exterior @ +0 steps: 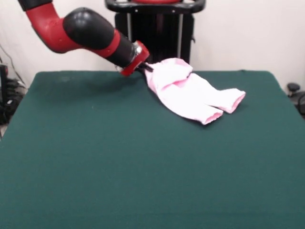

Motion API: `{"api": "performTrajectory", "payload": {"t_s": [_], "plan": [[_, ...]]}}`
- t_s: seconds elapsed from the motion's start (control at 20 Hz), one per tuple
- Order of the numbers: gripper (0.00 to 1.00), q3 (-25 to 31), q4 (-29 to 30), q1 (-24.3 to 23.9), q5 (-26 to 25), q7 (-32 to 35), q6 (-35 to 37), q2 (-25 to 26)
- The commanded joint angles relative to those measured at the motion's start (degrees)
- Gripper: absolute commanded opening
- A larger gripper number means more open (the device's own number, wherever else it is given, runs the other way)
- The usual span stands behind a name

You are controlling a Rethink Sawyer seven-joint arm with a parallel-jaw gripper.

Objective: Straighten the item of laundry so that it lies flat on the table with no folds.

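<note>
Laundry [190,93] lies toward the far side of the table [95,157], its legs trailing rightward and nearward from the gripper [145,67], which seems pressed together on the waistband corner at the garment's far-left end, lifting it slightly.

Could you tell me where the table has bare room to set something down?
The table is bare across its whole near half and its left side below the arm. Only the far middle is crowded: the pink trousers lie there, with the gripper at their waist end.
</note>
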Motion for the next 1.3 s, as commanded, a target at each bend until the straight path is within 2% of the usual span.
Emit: {"api": "performTrajectory", "payload": {"t_s": [0.05, 0.75, 1.3], "plan": [[0.00, 0.7, -15.6, 2.2, -7.9, 4.8, -17.5, -4.6], [0.00, 3.5, -15.6, -1.0, -3.0, 2.0, -8.8, -2.9], [0.00, 3.9, -16.3, -1.3, -2.6, 2.2, -8.5, -3.3]]}}
